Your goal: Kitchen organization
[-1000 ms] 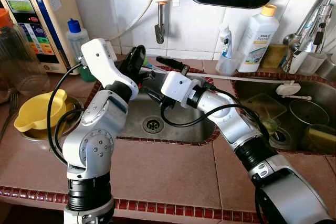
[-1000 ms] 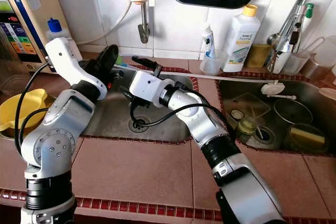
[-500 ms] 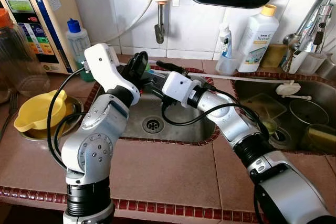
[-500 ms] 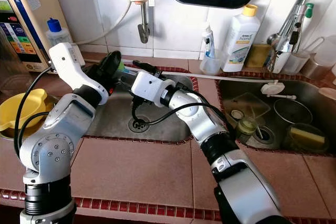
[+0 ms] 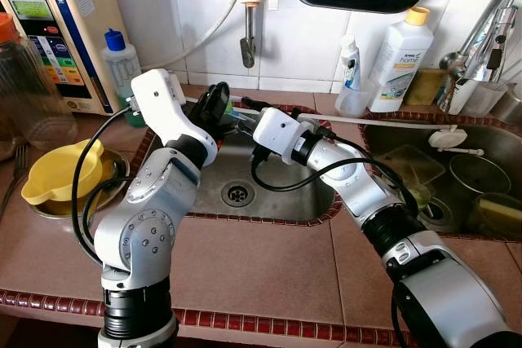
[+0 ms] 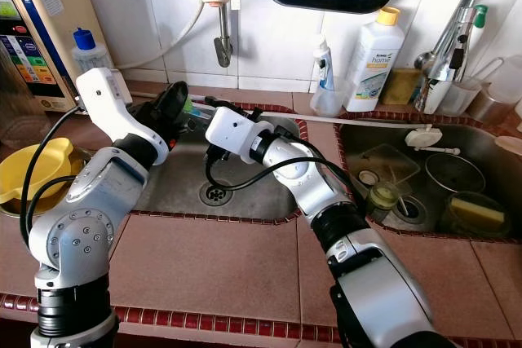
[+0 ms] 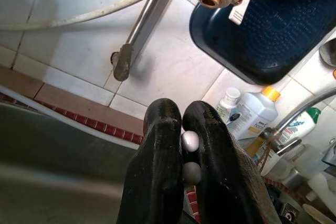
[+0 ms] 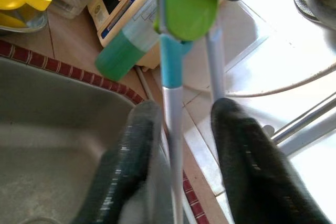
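My left gripper (image 5: 217,104) is over the back left corner of the sink (image 5: 285,195). It is shut on a pair of thin silver sticks with a green and blue piece (image 5: 237,115); their round silver ends (image 7: 189,141) show between its fingers (image 7: 157,145). My right gripper (image 8: 181,114) is open and meets it from the right. Its fingers (image 8: 134,148) stand on either side of the blue-and-silver stick (image 8: 171,100), just below the green piece (image 8: 186,3). I cannot tell whether they touch it.
A yellow jug (image 5: 57,173) sits in a bowl at the left, beside a water ioniser (image 5: 49,30) and a green bottle (image 5: 121,63). A tap (image 5: 247,38) hangs over the sink. A detergent bottle (image 5: 400,59) stands at the back right. The second sink (image 5: 383,140) holds dishes.
My right gripper has barely moved, and its fingers straddle the sticks. My left gripper has shifted slightly towards it with the sticks still held.
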You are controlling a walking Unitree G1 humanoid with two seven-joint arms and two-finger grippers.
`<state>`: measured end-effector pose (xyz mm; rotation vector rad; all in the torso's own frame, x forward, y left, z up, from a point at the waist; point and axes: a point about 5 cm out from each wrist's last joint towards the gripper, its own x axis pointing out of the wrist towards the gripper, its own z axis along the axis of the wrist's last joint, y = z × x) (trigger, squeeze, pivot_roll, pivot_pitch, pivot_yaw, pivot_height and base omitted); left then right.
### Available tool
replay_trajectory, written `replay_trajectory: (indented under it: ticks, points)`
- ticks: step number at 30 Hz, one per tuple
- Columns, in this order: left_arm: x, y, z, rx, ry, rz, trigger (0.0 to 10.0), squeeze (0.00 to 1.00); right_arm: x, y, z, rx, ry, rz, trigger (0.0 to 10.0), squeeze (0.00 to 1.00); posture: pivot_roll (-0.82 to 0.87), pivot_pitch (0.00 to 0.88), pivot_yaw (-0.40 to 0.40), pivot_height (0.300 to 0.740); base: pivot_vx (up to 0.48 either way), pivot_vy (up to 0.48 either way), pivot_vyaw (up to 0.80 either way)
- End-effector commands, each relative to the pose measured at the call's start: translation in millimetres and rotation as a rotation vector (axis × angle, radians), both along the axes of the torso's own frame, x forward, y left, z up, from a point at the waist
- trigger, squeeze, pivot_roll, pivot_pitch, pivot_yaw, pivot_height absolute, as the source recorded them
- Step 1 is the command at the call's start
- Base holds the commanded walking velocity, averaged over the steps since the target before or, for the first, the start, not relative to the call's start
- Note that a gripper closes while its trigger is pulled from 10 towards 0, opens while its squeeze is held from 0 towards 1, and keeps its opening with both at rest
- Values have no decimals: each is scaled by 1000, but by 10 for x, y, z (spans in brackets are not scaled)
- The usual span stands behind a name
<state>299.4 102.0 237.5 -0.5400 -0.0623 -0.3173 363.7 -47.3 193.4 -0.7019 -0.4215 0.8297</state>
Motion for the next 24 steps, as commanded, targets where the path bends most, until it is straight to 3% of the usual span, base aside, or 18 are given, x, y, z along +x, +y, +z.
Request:
replay_trajectory:
  ticks: [1, 7, 24]
  points:
    - [-46, -64, 66, 11, -29, -26, 10000, 0, 38, -5, 60, 3, -6, -15, 0, 0, 119, 0, -8, 740, 0, 0, 0]
    - [-1, 19, 53, 19, -13, 51, 10000, 0, 50, -9, 36, 10, -2, -42, 0, 0, 119, 0, -8, 740, 0, 0, 0]
    - [-26, -42, -4, 12, 19, 32, 10000, 0, 118, -57, 65, 6, -17, -102, 0, 0, 117, 0, -9, 740, 0, 0, 0]
